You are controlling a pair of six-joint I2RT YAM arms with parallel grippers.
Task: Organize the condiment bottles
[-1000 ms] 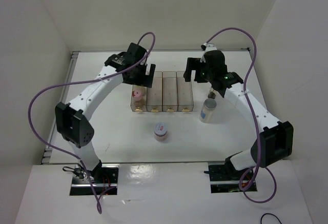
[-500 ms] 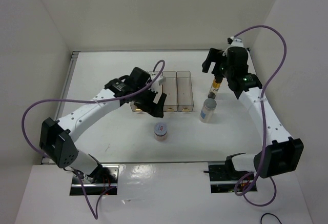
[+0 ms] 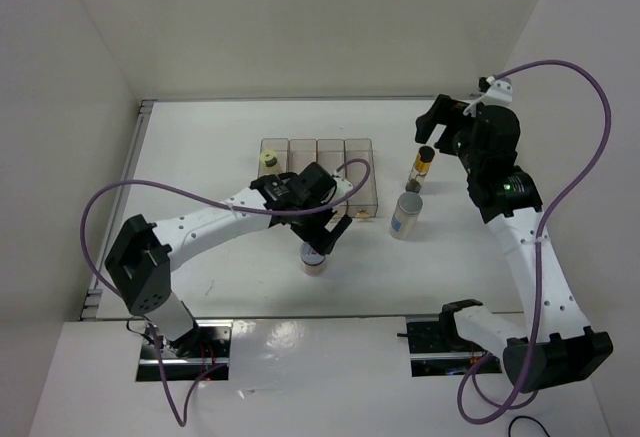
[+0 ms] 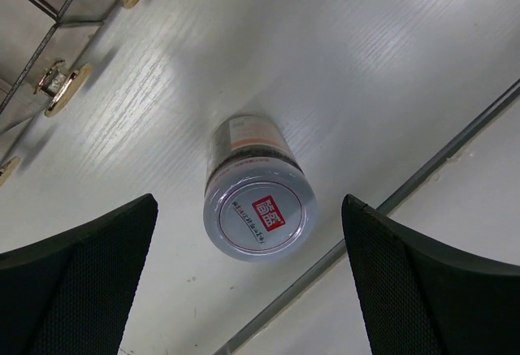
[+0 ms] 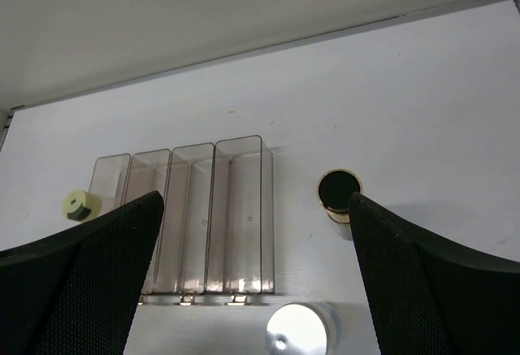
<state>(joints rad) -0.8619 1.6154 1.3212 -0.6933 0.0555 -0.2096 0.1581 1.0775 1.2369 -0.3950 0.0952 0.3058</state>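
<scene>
The jar with a white-red labelled lid [image 3: 314,260] [image 4: 260,213] stands on the table in front of the clear rack [image 3: 345,172]. My left gripper [image 3: 326,234] [image 4: 252,290] hovers open just above it, one finger on each side, not touching. A yellow-lidded jar [image 3: 268,160] [image 5: 80,205] sits at the far end of the rack's leftmost compartment. Right of the rack stand the slim black-capped amber bottle [image 3: 421,167] [image 5: 339,187] and the grey-white capped cylinder [image 3: 405,215] [image 5: 299,326]. My right gripper [image 3: 438,127] [image 5: 256,282] is open, raised high over the back right.
The rack [image 5: 227,217] has four long compartments; the three on the right show nothing inside. Its gold feet [image 4: 67,88] face the near side. White walls close in the table on three sides. The left arm's forearm crosses the rack's front left corner.
The left arm swung from the rack's back left to the front, over the white-red lidded jar. The right arm rose and drew back to the right, away from the rack.
</scene>
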